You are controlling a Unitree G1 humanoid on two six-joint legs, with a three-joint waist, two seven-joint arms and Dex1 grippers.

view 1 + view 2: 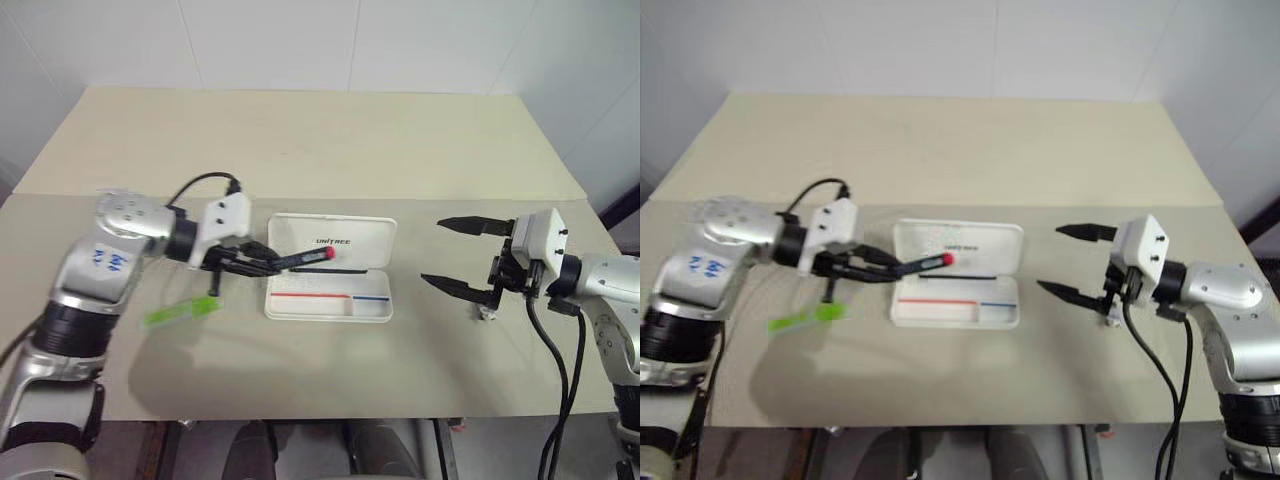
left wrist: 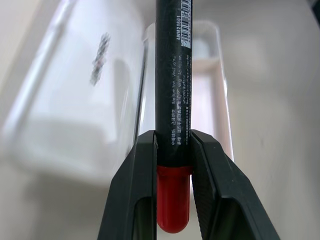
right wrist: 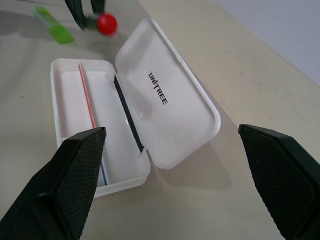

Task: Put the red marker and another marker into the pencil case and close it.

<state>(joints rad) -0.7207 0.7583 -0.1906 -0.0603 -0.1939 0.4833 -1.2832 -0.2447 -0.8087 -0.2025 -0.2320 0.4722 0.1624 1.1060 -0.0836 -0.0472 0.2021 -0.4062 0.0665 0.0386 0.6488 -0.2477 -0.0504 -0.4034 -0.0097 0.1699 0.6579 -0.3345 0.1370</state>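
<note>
the pencil case [image 1: 328,297] lies open mid-table [image 1: 300,140], its lid flat behind the base, leaving the tray unobstructed from above. the left tool [image 1: 262,263] holds the red marker [image 1: 310,258] over the case's left end. the light-green marker [image 1: 180,312] lies left of the case. the right tool [image 1: 452,255], spread wide, hangs over bare table right of the case.

light: bright, even | shadows: soft | left wrist background: blurred
</note>
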